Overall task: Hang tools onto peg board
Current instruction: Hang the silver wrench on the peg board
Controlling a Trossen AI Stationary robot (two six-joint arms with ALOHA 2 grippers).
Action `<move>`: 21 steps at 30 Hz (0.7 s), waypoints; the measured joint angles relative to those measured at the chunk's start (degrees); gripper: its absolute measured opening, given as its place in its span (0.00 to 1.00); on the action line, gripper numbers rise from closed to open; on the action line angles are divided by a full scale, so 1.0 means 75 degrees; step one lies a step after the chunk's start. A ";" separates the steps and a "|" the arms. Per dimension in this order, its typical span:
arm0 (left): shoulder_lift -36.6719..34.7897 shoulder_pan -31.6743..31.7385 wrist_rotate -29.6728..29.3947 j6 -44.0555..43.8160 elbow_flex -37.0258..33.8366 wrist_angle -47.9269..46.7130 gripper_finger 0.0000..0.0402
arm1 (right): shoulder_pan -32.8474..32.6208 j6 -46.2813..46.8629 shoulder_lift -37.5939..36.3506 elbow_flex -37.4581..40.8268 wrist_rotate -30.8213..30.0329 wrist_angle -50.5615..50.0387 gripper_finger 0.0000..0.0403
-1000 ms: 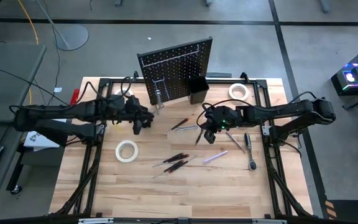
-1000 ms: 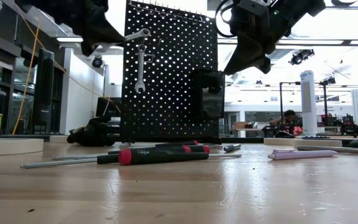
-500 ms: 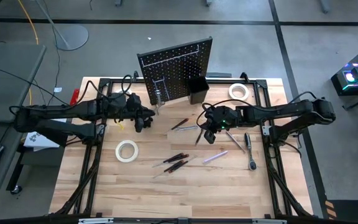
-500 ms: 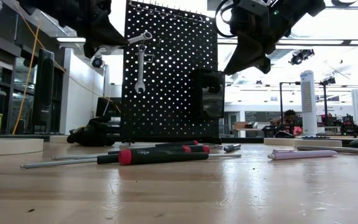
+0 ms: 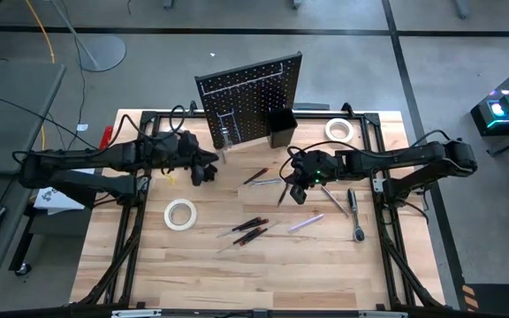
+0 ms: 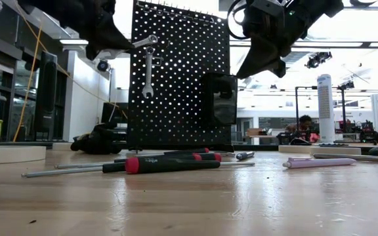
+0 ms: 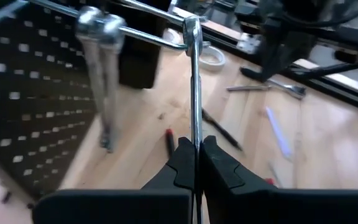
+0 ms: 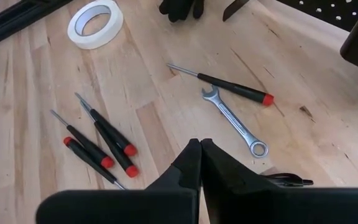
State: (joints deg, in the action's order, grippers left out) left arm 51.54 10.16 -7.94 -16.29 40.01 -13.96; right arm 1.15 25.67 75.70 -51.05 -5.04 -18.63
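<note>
Left gripper [image 7: 196, 163] clamped on silver wrench [image 7: 194, 93], held at peg board [image 5: 250, 97] face, beside wrench already hanging [image 6: 147, 69]. Black bin [image 5: 281, 128] on board front, 3 o'clock of hung wrench. Right gripper [image 5: 296, 190] pinched together, empty, hovering mid-table. Under it: loose wrench [image 8: 235, 121], red-tipped screwdrivers [image 8: 98, 146]. Tape roll [image 5: 180, 213] at 6 o'clock of left gripper; second roll [image 5: 339, 130], ratchet [image 5: 355, 212], purple tool [image 5: 307, 223] on right side.
</note>
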 joint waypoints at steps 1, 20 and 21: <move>0.0017 -0.0001 -0.0225 0.0006 0.0000 -0.0008 0.00 | 0.0000 0.0000 0.0000 0.0000 0.0000 0.0000 0.00; -0.0082 -0.0002 -0.1494 -0.0281 0.0000 -0.0009 0.29 | 0.0000 0.0199 -0.0001 0.0000 0.0180 -0.0029 0.00; -0.0112 -0.0009 -0.1319 -0.0430 0.0000 -0.0060 0.31 | -0.0003 0.0210 -0.0026 0.0000 0.0230 -0.0084 0.00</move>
State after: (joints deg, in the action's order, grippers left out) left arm 50.70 10.10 -17.83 -19.51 40.01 -14.41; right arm 1.13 27.24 75.51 -51.05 -3.31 -19.26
